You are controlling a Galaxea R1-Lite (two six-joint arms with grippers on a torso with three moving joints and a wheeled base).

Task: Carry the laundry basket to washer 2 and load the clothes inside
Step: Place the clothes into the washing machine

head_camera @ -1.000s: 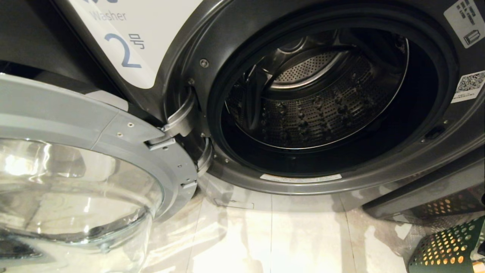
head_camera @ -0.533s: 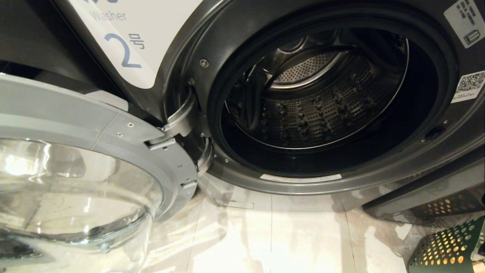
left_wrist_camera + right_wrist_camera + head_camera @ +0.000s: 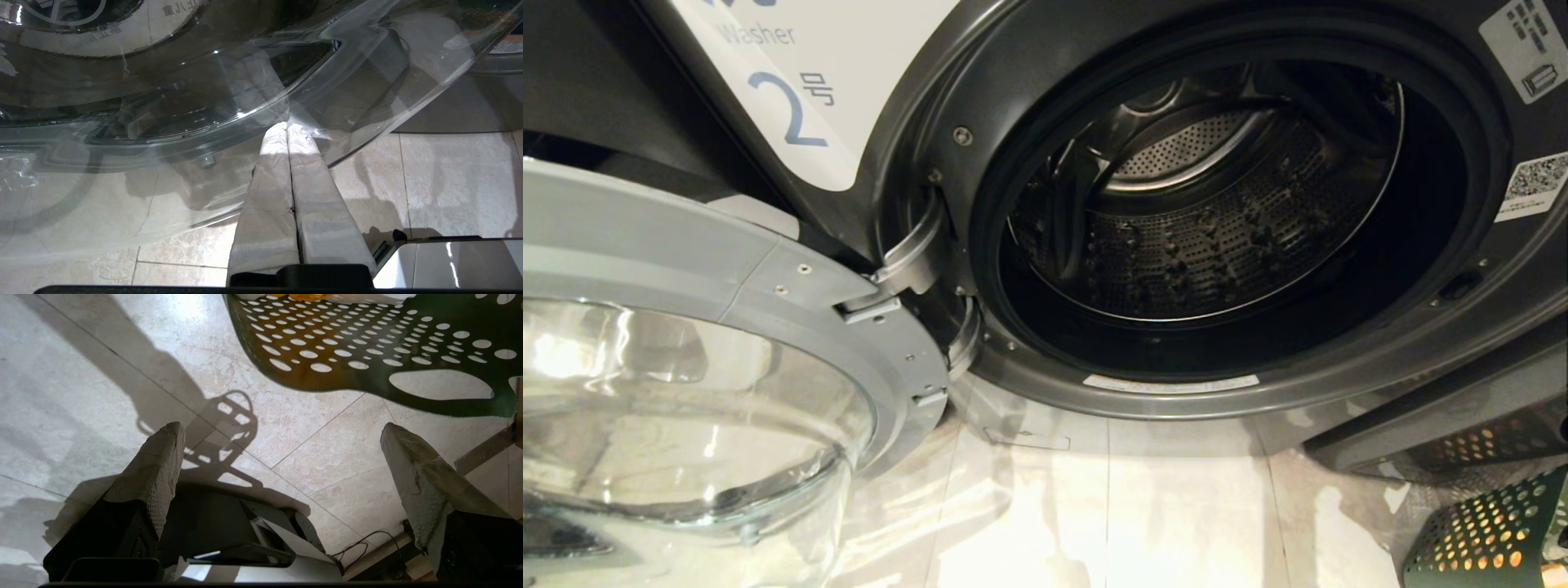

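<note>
Facing: washer 2 [image 3: 980, 98], one dark grey front-loader, taken as the landmark for every place below.
Label: one white panel with a blue "2" [image 3: 792, 106], on the washer's front, left of the drum mouth.
Door: one round glass door [image 3: 686, 392], swung fully open, hinged at the left edge of the washer's opening, grey ring around clear glass.
Drum: one perforated steel drum [image 3: 1201, 237], seen through the open mouth; no garment visible inside it.
Stickers: two on the washer's front right of the opening, one white tag [image 3: 1531, 45] above, one QR-code tag [image 3: 1535, 186] below it.
Laundry basket [image 3: 1478, 539]: one, green with round holes, standing on the floor at the washer's lower right, near its base but apart from it; only a corner shows in the head view.
Clothes: a sliver of yellow-orange cloth [image 3: 310, 296] and a white edge show over the basket's far rim in the right wrist view; the count of garments cannot be told.
Floor: pale stone tiles [image 3: 1111, 506] in front of the washer, with glare on them.
Left gripper [image 3: 287, 126]: one, fingers pressed together with nothing between them, tips just beside the glass bulge of the washer's open door, above the tiles.
Right gripper [image 3: 282, 430]: one, jaws spread wide and empty, over the tiles just beside the basket's perforated wall [image 3: 367, 347], not touching it.
</note>
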